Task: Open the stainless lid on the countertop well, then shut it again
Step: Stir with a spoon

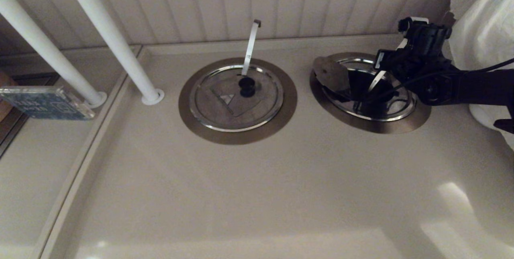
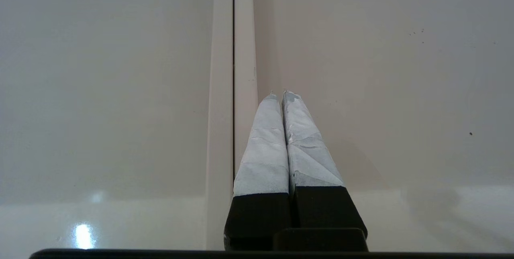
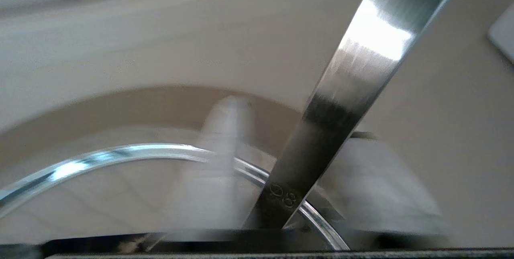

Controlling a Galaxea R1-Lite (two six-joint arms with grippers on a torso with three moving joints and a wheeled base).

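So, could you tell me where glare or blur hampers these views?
Head view: dim, with bright glare patches on the countertop. Left wrist view: sharp, one small glare spot beside the left gripper. Right wrist view: motion-smeared fingers, and a hot reflection on the metal strip.

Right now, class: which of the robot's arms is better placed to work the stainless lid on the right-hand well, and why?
The right. Its hand is at the stainless lid, whose wedge flap stands raised, fingers either side of the slanted strip. The left hand is shut over bare countertop, no lid nearby.
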